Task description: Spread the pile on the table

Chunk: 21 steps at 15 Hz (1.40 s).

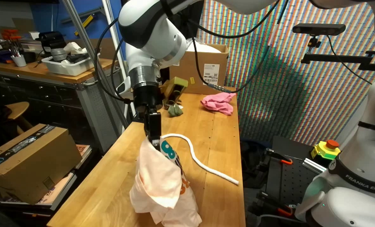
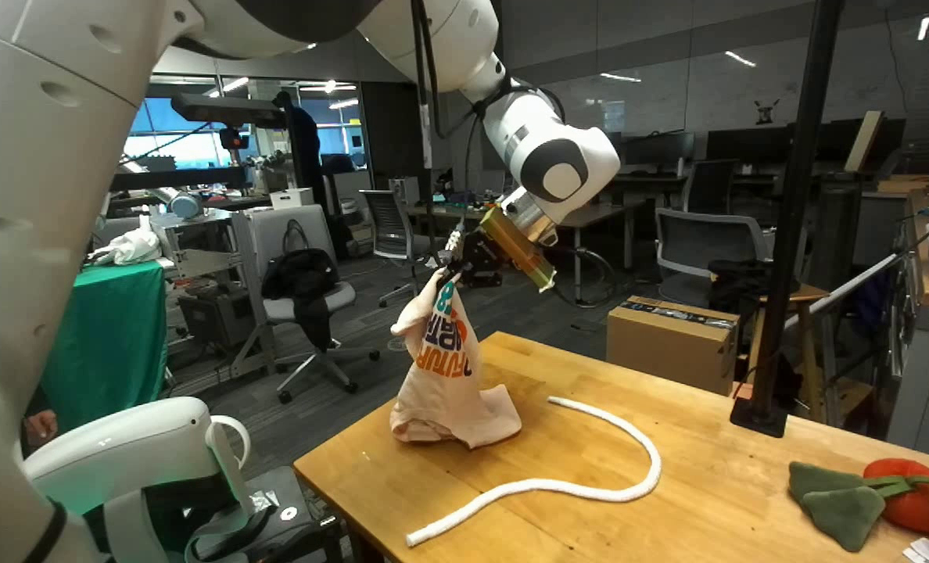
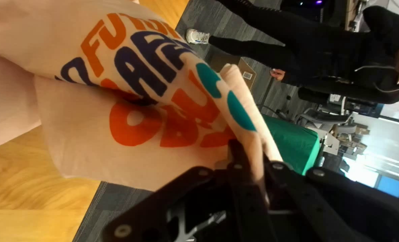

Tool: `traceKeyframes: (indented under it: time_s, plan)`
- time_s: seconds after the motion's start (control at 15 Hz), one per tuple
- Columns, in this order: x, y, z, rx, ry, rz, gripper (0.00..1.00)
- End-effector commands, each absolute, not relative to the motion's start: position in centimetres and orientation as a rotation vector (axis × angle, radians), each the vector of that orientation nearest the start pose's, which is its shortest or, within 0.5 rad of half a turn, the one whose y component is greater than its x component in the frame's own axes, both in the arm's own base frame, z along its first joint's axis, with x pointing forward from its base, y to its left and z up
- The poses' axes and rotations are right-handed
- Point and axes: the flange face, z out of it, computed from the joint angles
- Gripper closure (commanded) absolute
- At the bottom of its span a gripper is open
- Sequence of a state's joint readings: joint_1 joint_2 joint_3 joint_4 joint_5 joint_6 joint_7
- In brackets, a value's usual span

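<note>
Gripper (image 1: 154,140): we saw it pinching a lettered cream cloth (image 1: 159,179) by its top.
Cream cloth: it draped down from the grip, its lower folds resting on the plank-topped table (image 1: 111,189).
Green-leaved plush (image 1: 175,110): we made it out on the table, past the gripper.
White cord (image 1: 192,153): it curved across the table, near the cream cloth but apart.
Pink cloth (image 1: 218,102): we found it crumpled at the table's edge, near the labelled cardboard box (image 1: 189,71).
</note>
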State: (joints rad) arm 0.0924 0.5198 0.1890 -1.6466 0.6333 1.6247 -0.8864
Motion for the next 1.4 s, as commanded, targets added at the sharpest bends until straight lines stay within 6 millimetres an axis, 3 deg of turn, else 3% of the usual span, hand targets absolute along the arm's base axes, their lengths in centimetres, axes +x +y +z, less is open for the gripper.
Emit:
traceKeyframes:
  time_s: [0.0, 0.53, 0.87, 1.33]
  plan:
    - [59.9, 22.6, 31.7, -1.997, -1.086, 0.379, 0.57]
    - [60.9, 21.8, 31.4, -2.092, -1.059, 0.390, 0.01]
    - [61.5, 19.3, 29.6, -2.310, -1.029, 0.388, 0.00]
    - [62.0, 14.5, 28.0, -2.695, -0.873, 0.217, 0.00]
